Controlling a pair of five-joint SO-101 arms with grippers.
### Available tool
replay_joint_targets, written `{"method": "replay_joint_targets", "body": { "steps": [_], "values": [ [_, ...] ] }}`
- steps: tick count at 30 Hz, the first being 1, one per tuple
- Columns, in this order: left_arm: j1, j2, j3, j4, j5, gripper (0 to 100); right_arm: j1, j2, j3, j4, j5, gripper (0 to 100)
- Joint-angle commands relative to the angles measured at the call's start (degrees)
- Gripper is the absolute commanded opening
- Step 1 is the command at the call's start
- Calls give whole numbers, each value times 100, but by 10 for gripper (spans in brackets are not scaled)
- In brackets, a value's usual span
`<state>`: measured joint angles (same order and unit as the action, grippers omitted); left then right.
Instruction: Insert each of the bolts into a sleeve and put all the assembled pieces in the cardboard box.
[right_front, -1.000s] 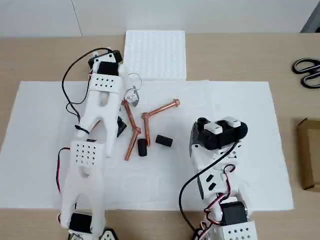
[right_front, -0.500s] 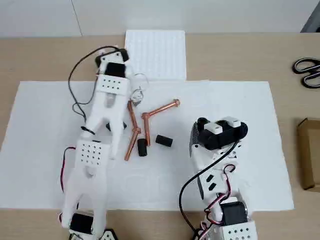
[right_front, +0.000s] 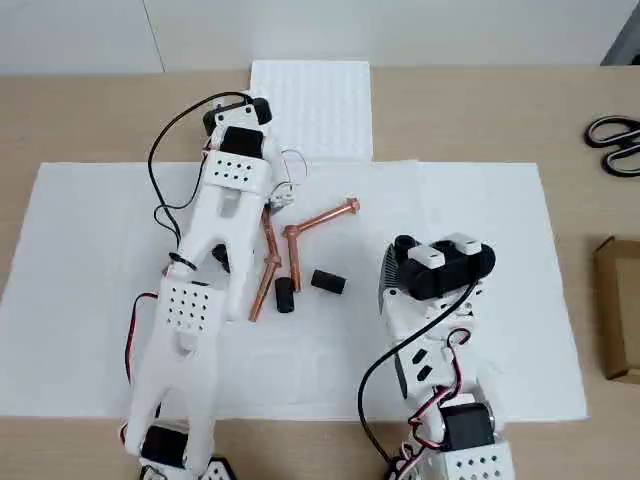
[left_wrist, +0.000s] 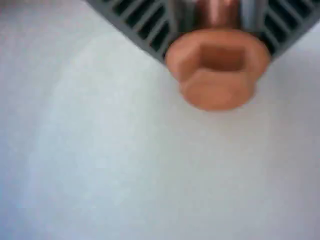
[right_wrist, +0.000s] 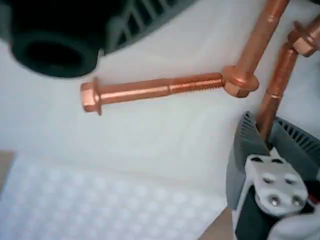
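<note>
While the left end effector (right_front: 268, 205) is clamping shut on a bolt (right_front: 269, 238), long axis pointing back toward the arm bases, the sleeve (right_wrist: 45, 47) is sitting well off to its right, looks like it's being gripped in the right end effector (right_front: 396, 262).

Bg stuff: white sheet (right_front: 80, 300) lies flat over most of the wood tbl (right_front: 80, 110). Dimpled white foam pad (right_front: 310, 108) at the sheet's far edge, touching it (can't tell which overlaps). Black-handled scissors (right_front: 607, 142) on bare tbl far right, well apart from sheet.
</note>
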<state>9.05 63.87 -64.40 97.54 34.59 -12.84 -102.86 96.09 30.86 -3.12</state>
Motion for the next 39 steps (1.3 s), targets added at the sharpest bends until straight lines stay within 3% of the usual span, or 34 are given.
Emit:
{"method": "replay_joint_targets", "body": {
  "steps": [1, 20, 32, 39],
  "values": [
    [18, -9, -13, 290, -9, 6, 57, -101, 35, -31, 35, 4],
    [35, -185, -1376, 299, 9, 6, 57, -101, 35, -31, 35, 4],
    [26, -1952, -804, 299, -220, 6, 48, -101, 35, -40, 35, 4],
    [53, -3727, 4, 299, -396, 6, -286, -110, 35, -57, 44, 4]
  ]
}}
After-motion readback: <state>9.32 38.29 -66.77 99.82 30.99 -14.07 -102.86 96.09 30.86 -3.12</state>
